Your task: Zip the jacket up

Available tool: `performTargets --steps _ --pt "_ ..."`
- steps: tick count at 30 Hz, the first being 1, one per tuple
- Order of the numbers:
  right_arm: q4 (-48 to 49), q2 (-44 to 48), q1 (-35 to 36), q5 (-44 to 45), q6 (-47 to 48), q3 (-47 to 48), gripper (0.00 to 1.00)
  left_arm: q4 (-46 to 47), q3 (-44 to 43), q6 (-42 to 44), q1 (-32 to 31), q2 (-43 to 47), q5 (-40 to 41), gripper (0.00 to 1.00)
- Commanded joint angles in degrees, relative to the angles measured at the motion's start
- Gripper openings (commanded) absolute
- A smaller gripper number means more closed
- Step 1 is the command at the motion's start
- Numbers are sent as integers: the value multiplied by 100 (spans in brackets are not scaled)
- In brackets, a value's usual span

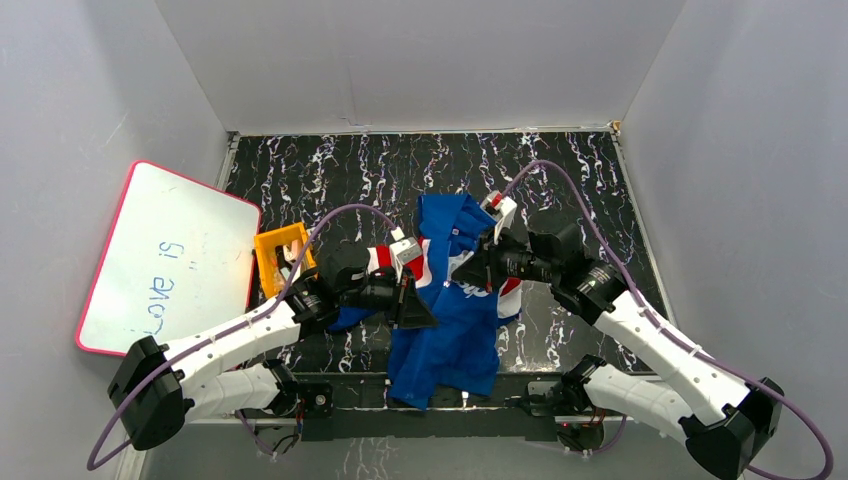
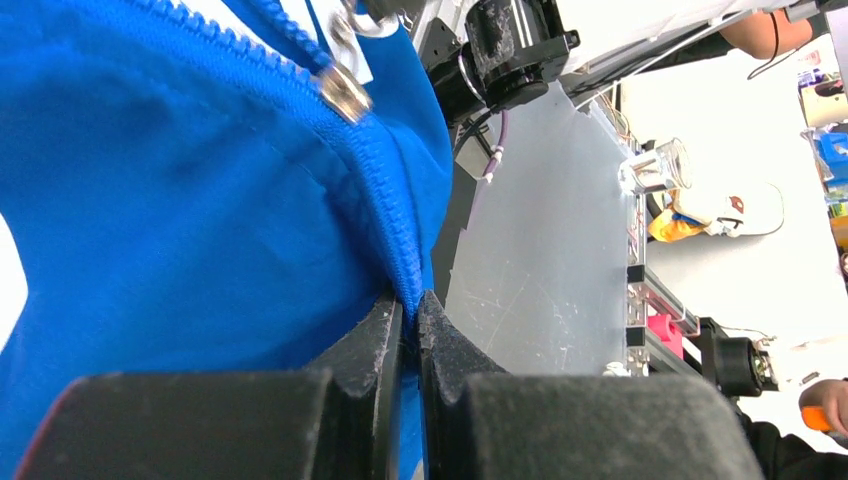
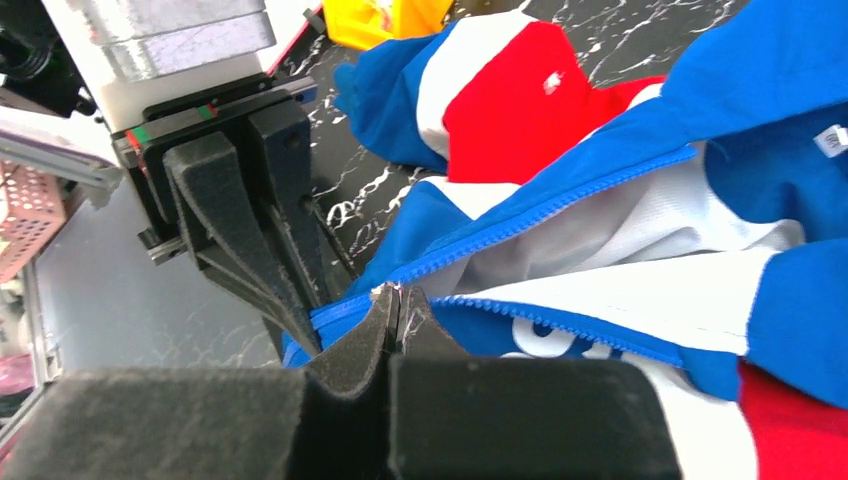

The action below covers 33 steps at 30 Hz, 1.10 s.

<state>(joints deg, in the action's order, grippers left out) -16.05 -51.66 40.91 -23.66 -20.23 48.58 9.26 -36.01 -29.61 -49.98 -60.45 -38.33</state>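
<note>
The blue jacket (image 1: 452,340) with red and white stripes lies in the middle of the black marbled table, its lower part hanging over the near edge. My left gripper (image 1: 412,303) is shut on the closed blue zipper tape, seen close in the left wrist view (image 2: 410,305). The silver slider (image 2: 345,92) sits a little further up the zipper. My right gripper (image 1: 470,268) is shut at the slider on its small pull (image 3: 395,297), where the two open zipper rows (image 3: 560,195) meet. White lining (image 3: 640,235) shows between them. The left fingers (image 3: 250,215) stand just beside mine.
A pink-rimmed whiteboard (image 1: 165,260) with handwriting leans at the left. A small orange basket (image 1: 280,255) stands next to the left arm. White walls enclose the table on three sides.
</note>
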Motion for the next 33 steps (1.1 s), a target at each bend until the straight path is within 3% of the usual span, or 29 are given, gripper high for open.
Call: performTargets --steps 1,12,15,19,25,27,31,33 --pt "162 -126 -73 1218 720 648 0 -187 85 -48 -22 132 -458 0" --pt "133 -636 -67 3734 1247 1218 0 -355 208 -115 -21 418 -350 0" --pt "245 -734 -67 3820 1350 1347 0 -452 205 -111 -21 465 -289 0" --pt "372 -719 -66 3211 1360 1454 0 -744 44 -62 -23 499 57 2" --pt "330 -578 -61 2070 1270 1440 0 -1602 -593 227 -21 553 1288 30" --pt "300 -513 -56 1728 1242 1408 0 -1841 -848 327 -21 569 1742 48" --pt "243 -391 -50 1174 1178 1354 0 -2075 -1372 559 -21 486 2231 63" --pt "219 -324 -48 964 1142 1321 0 -2081 -1573 661 -21 376 2242 66"
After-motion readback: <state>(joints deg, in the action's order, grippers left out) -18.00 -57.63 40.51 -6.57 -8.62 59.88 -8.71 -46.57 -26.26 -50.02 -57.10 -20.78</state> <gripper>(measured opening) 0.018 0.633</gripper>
